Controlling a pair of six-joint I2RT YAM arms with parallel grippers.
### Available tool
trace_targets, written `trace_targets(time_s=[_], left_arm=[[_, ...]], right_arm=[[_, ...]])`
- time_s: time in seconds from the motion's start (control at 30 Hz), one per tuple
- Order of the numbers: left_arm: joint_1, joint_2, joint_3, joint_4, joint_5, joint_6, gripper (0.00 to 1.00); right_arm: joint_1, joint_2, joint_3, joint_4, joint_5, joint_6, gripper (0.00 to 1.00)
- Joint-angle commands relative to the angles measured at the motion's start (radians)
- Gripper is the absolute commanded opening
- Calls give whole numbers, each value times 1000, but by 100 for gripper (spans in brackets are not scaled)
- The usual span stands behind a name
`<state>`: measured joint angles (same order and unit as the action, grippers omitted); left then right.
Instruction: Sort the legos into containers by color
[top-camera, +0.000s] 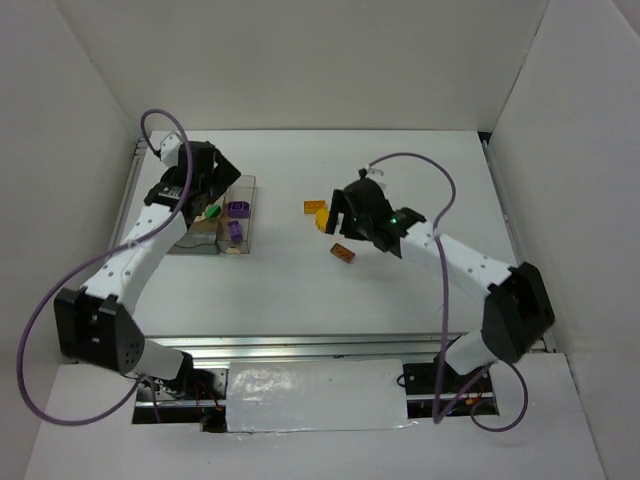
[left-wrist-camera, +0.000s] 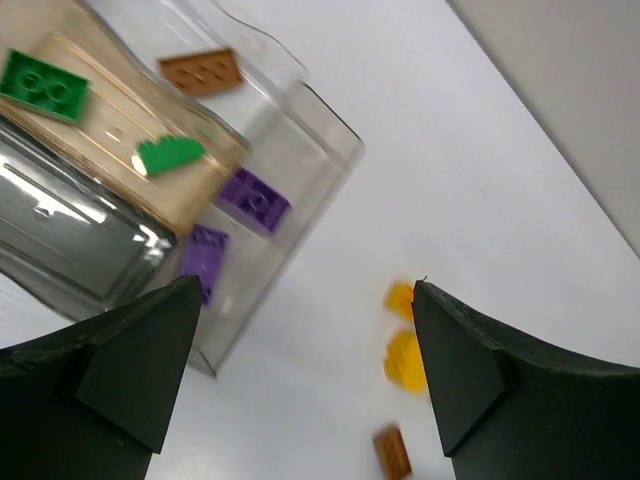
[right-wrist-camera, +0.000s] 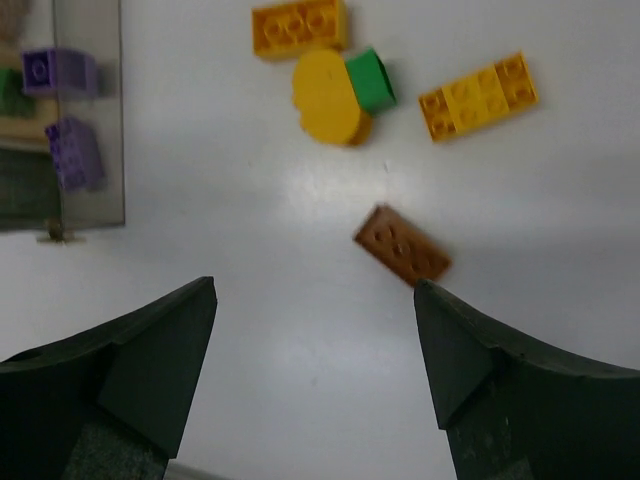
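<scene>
Counted by colour, there are two purple legos (left-wrist-camera: 255, 198), three green legos (left-wrist-camera: 42, 85), three yellow-to-orange legos (right-wrist-camera: 478, 95) and two brown legos (right-wrist-camera: 402, 245), ten in all, five of them loose mid-counter, plus several bins (left-wrist-camera: 322, 150) grouped side by side near the left edge.

In the top view the left arm (top-camera: 190, 175) covers most of the wide bin (top-camera: 195, 243), and the right arm (top-camera: 375, 215) hides part of the loose bricks (top-camera: 315, 207). From the left wrist the bins (left-wrist-camera: 300, 140) run off the left edge; the yellow bricks (left-wrist-camera: 403, 358) are blurred, one partly behind a finger (left-wrist-camera: 490, 390). From the right wrist the bin (right-wrist-camera: 95, 190) is cut off at left, its purple bricks (right-wrist-camera: 58, 72) blurred.
</scene>
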<state>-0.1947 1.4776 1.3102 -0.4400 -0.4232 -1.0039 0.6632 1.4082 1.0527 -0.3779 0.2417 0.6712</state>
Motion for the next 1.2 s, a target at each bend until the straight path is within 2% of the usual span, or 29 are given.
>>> trace_targets(time_s=[0.0, 0.03, 0.13, 0.17, 0.23, 0.4, 0.57, 0.63, 0.73, 0.83, 0.9, 0.93, 1.03, 1.07, 1.17], left_arm=[[-49, -170, -50, -121, 84, 123, 100], [-60, -207, -119, -115, 124, 151, 100], [-71, -344, -201, -137, 181, 192, 100], [-72, -406, -241, -153, 222, 209, 100], [-75, -459, -259, -192, 238, 255, 99], [-78, -576, -269, -255, 273, 421, 100], [-77, -609, -356, -221, 313, 470, 100], [-77, -599, -350, -227, 360, 485, 99], [-74, -600, -345, -220, 357, 491, 99], [-68, -612, -351, -213, 354, 490, 100], [-65, -614, -354, -215, 351, 484, 100], [-64, -612, -355, -218, 348, 481, 100], [-55, -606, -350, -223, 333, 452, 100], [-48, -602, -350, -221, 340, 426, 99], [-43, -586, -373, -166, 415, 363, 99]], right_arm=[[-53, 187, 203, -55, -10, -108, 86], [-54, 309, 333, -125, -9, -152, 87], [-54, 489, 588, -258, 24, -222, 91], [-54, 580, 631, -271, 25, -260, 95], [-71, 686, 738, -312, -25, -294, 96], [-79, 804, 851, -331, -44, -348, 96], [-85, 867, 891, -345, -27, -370, 94], [-83, 882, 892, -349, -30, -377, 93], [-83, 893, 889, -355, -33, -372, 88], [-82, 867, 830, -311, -36, -346, 78], [-82, 854, 793, -300, -41, -335, 67], [-82, 839, 779, -288, -47, -329, 51], [-77, 757, 684, -204, -91, -324, 25], [-61, 676, 605, -170, -105, -325, 7], [-18, 508, 451, 5, -140, -349, 4]])
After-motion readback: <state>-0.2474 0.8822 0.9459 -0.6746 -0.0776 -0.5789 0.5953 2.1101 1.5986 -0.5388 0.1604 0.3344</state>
